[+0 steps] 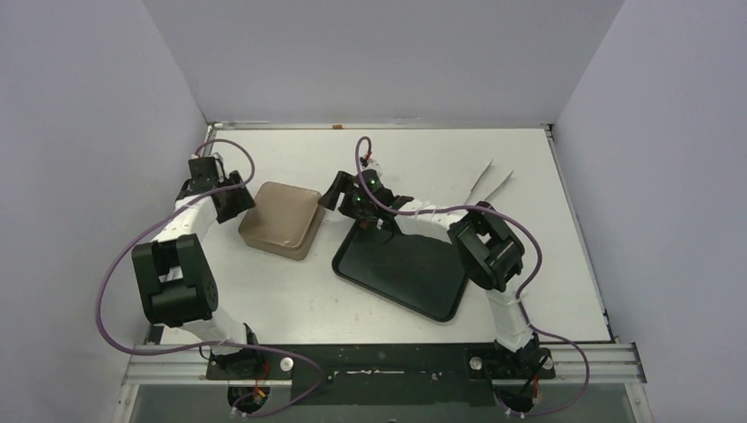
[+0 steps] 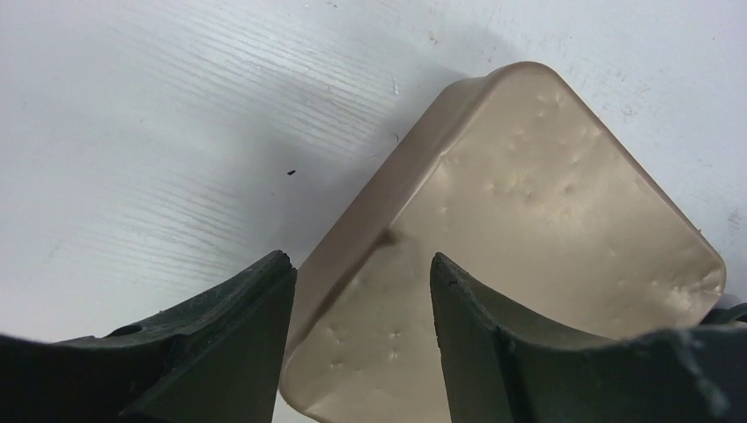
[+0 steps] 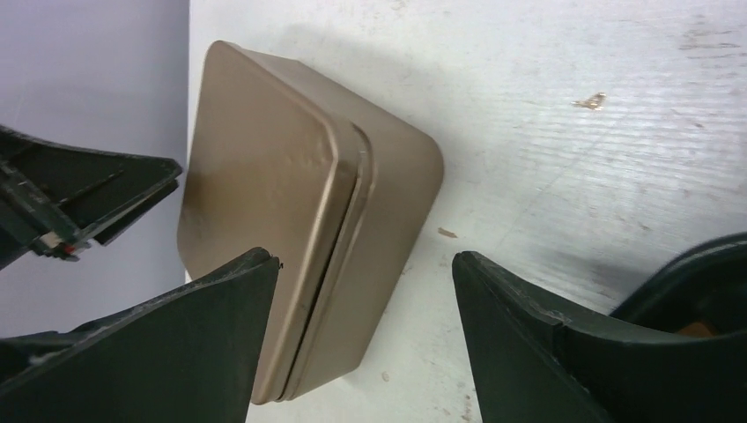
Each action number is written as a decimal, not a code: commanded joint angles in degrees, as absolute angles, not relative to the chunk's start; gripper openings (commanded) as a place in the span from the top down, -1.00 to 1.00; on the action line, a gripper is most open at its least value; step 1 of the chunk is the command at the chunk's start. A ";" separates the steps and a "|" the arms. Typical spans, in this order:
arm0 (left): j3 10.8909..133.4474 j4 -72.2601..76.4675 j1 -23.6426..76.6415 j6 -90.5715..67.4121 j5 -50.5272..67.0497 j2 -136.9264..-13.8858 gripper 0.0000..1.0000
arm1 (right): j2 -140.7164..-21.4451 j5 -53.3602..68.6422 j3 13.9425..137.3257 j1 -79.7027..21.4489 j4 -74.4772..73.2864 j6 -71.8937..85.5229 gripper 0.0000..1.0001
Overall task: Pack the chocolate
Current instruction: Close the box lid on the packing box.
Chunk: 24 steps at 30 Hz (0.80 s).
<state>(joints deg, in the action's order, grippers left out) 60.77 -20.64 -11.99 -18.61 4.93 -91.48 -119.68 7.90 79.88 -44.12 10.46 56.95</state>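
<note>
A brown piece, likely chocolate, shows in the tray in the right wrist view. The square gold-brown tin lies on the table with its lid on; it also shows in the left wrist view and the right wrist view. My left gripper is open at the tin's left edge, its fingers just above the tin's near corner, not touching it. My right gripper is open and empty just right of the tin, above the table between the tin and the tray; its left finger overlaps the tin's edge in the view.
A black tray lies right of the tin, with a small brown piece in its back left corner. White paper strips lie at the back right. Walls enclose the table on three sides.
</note>
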 commanded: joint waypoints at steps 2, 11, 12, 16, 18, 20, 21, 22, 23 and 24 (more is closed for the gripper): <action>63.86 -19.46 -12.04 -17.64 5.50 -93.78 -0.07 | -121.00 7.56 85.06 -46.36 10.84 56.28 -0.51; 61.96 -21.62 -7.38 -17.45 5.61 -94.00 -0.03 | -128.39 3.91 91.19 -49.90 3.05 58.46 -0.37; 61.46 -21.36 -7.04 -17.65 5.93 -93.66 -0.02 | -128.68 3.12 91.06 -50.33 3.17 58.64 -0.31; 59.61 -20.19 -6.06 -18.44 7.45 -92.80 0.03 | -129.94 4.91 90.13 -50.91 8.65 59.32 0.38; 59.13 -20.66 -6.05 -18.50 8.80 -93.18 0.03 | -129.72 5.96 88.14 -50.89 11.72 60.04 0.51; 59.18 -21.75 -6.06 -18.38 8.40 -93.59 0.03 | -129.01 6.43 85.60 -50.97 14.75 61.45 0.62; 58.78 -21.67 -6.06 -18.41 8.29 -93.49 0.03 | -128.68 6.62 84.46 -50.95 16.21 61.95 0.66; 58.39 -21.42 -6.06 -18.52 8.34 -93.29 0.03 | -128.53 6.72 83.80 -50.95 16.78 62.19 0.70; 58.10 -21.06 -6.02 -18.61 8.30 -93.05 0.03 | -128.51 6.83 83.61 -50.95 16.86 62.22 0.72; 57.92 -20.86 -6.05 -18.77 8.40 -92.94 0.03 | -128.65 6.85 83.42 -50.92 16.83 62.35 0.74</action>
<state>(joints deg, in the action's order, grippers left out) 60.27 -19.31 -7.73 -17.10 2.02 -93.51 -127.87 3.73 86.26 -49.06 15.49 61.69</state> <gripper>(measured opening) 0.491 0.198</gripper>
